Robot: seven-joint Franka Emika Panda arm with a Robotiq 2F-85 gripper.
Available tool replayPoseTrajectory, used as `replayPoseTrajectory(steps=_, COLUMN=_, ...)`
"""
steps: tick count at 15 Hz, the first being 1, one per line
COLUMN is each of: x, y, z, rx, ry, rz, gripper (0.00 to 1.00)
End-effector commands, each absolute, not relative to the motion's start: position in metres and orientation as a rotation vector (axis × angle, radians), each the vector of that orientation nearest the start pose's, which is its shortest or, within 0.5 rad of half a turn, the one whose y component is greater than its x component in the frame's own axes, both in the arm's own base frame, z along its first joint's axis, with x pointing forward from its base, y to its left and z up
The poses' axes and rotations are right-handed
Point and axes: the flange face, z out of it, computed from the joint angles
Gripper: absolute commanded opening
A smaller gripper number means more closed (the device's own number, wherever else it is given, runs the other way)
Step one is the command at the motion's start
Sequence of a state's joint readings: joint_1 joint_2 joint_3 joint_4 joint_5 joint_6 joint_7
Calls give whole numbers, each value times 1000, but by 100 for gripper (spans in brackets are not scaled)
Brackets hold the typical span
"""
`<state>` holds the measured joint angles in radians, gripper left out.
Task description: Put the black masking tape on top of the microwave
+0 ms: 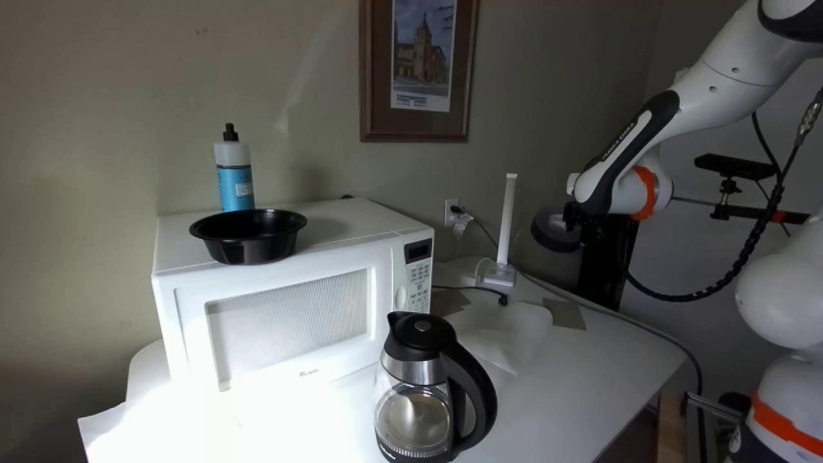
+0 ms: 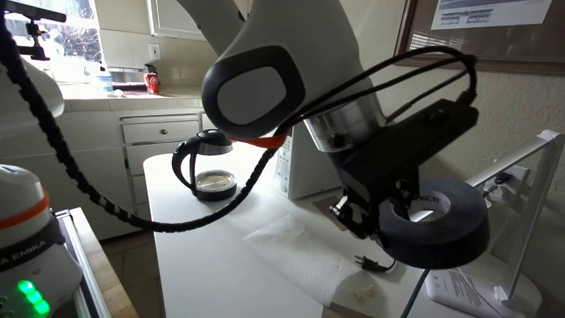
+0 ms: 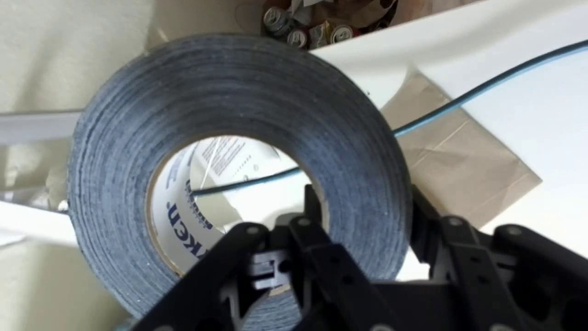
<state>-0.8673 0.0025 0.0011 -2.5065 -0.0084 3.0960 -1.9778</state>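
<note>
The black masking tape [image 1: 558, 242] is a thick dark ring with a pale printed core. It also shows in an exterior view [image 2: 454, 240] and fills much of the wrist view [image 3: 239, 87]. My gripper [image 3: 363, 207] is shut on one side of the ring, one finger inside the hole and one against the outer edge. The gripper [image 2: 383, 216] holds the tape in the air, slightly tilted, above the table end beside the lamp. The white microwave [image 1: 186, 315] stands on the table, apart from the tape. Its side [image 2: 313, 170] is partly hidden by the arm in an exterior view.
A black bowl [image 1: 251, 244] sits at the microwave top's front, with a blue-labelled bottle [image 1: 235, 180] behind it. A glass kettle [image 1: 418, 411] stands before the microwave. A white lamp [image 1: 506, 225], a loose plug [image 2: 371, 264] and a paper towel [image 2: 300, 260] are beside it.
</note>
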Motion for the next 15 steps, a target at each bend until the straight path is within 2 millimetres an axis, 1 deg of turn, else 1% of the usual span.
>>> replayPoseTrajectory(steps=1, x=326, y=-312, z=390, rx=2004, ry=1509, rz=181, gripper=21)
replayPoseTrajectory(steps=2, x=333, y=-349, z=359, rx=2097, ry=1449, rz=140, gripper=46)
replayPoseTrajectory(steps=3, x=335, y=-332, z=366, rx=2062, ry=1484, rz=159, gripper=46)
replayPoseTrajectory(steps=4, x=336, y=-319, z=372, rx=2040, ry=1507, rz=174, gripper=46)
replayPoseTrajectory(steps=5, x=335, y=-312, z=376, rx=2031, ry=1516, rz=179, gripper=46)
replayPoseTrajectory(steps=6, x=334, y=-311, z=378, rx=2028, ry=1516, rz=180, gripper=46)
replayPoseTrajectory(steps=7, x=332, y=-311, z=378, rx=2029, ry=1514, rz=178, gripper=21)
replayPoseTrajectory(steps=9, x=346, y=-285, z=387, rx=1955, ry=1561, rz=228, gripper=21)
replayPoseTrajectory(steps=10, x=358, y=-263, z=404, rx=1894, ry=1598, rz=281, gripper=21)
replayPoseTrajectory(steps=12, x=375, y=-231, z=434, rx=1815, ry=1673, rz=332, gripper=21)
replayPoseTrajectory(steps=14, x=394, y=-200, z=464, rx=1709, ry=1760, rz=375, gripper=21)
replayPoseTrajectory(steps=15, x=403, y=-188, z=484, rx=1659, ry=1814, rz=398, gripper=21)
